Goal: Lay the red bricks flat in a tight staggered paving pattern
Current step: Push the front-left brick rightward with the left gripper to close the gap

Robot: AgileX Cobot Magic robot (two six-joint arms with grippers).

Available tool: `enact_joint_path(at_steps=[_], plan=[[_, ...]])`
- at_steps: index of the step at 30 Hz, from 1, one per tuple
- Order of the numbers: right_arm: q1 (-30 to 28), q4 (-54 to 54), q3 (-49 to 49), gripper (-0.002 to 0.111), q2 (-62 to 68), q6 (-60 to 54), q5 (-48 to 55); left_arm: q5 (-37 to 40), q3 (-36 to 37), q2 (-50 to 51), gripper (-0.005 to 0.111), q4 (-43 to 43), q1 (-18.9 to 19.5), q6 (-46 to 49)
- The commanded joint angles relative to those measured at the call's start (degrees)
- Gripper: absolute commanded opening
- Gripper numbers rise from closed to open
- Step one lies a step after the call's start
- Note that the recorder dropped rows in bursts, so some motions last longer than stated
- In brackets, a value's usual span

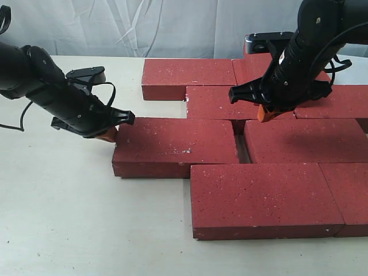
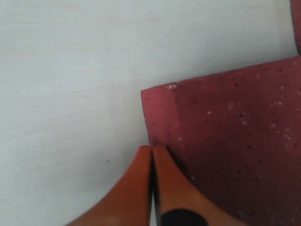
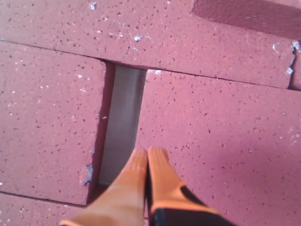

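- Left pincer (image 1: pixel 108 135): pressed together, tips against the outer end of the brick (image 1: pixel 175 146) left of the gap (image 1: pixel 241 148).
- Right pincer (image 1: pixel 265 117): pressed together, tips at the gap's edge.

**Open table to the left, bricks packed on the right**

The bare table (image 1: pixel 63 218) is open across the left and near-left, leaving wide room for a gripper. The red bricks (image 1: pixel 264 198) lie flat, edge to edge, and fill the centre and right. A narrow gap (image 1: pixel 241 146) between two central bricks shows the table below. The right gripper (image 1: pixel 264 115), fingers pressed together, hangs just beside the gap's far end. The left gripper (image 1: pixel 109 135), also closed, crowds the far-left corner of the brick that juts furthest left. A dark device (image 1: pixel 267 38) sits on the right arm's wrist, above the bricks.
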Motion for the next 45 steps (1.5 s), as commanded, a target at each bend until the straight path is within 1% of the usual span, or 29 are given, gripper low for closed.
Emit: enact_joint_path(at_steps=[1, 9, 12, 14, 17, 22, 25, 29, 36, 39, 42, 45], plan=[[-0.3, -0.1, 0.3, -0.001, -0.6, -0.4, -0.6, -0.3, -0.3, 0.3, 0.0, -3.8, -0.3, 3.0], [-0.3, 0.4, 0.3, -0.001, -0.6, -0.4, -0.8, -0.3, -0.3, 0.3, 0.0, -5.0, -0.7, 3.4], [-0.3, 0.4, 0.3, -0.001, -0.6, -0.4, -0.8, -0.2, -0.3, 0.3, 0.0, -3.6, -0.8, 4.4], [-0.3, 0.4, 0.3, -0.001, -0.6, -0.4, -0.8, -0.2, -0.3, 0.3, 0.0, -0.5, -0.7, 4.4], [-0.3, 0.4, 0.3, -0.001, -0.6, -0.4, -0.8, -0.2, -0.3, 0.3, 0.0, 2.9, 1.0, 4.0], [-0.3, 0.4, 0.3, -0.001, -0.6, -0.4, -0.8, 1.5, -0.3, 0.3, 0.0, 3.0, 5.7, 3.7], [-0.3, 0.5, 0.3, -0.001, -0.6, -0.4, -0.8, 1.9, -0.3, 0.3, 0.0, 2.4, 7.3, 1.2], [-0.3, 0.5, 0.3, -0.001, -0.6, -0.4, -0.9, 3.0, -0.3, 0.3, 0.0, -0.4, 6.6, 1.2], [-0.3, 0.5, 0.3, -0.001, -0.6, -0.4, -0.9, 5.2, -0.3, 0.3, 0.0, -1.2, 2.3, 1.4], [-0.3, 0.5, 0.3, -0.001, -0.6, -0.4, -0.9, 5.1, -0.3, 0.3, 0.0, -1.4, 1.5, 1.4], [-0.3, 0.5, 0.3, -0.001, -0.6, -0.4, -0.9, 5.1, -0.3, 0.3, 0.0, -1.4, 1.5, 1.4], [-0.3, 0.5, 0.3, -0.001, -0.6, -0.4, -0.9, 5.2, -0.3, 0.3, 0.0, -3.6, 1.5, 1.4]])
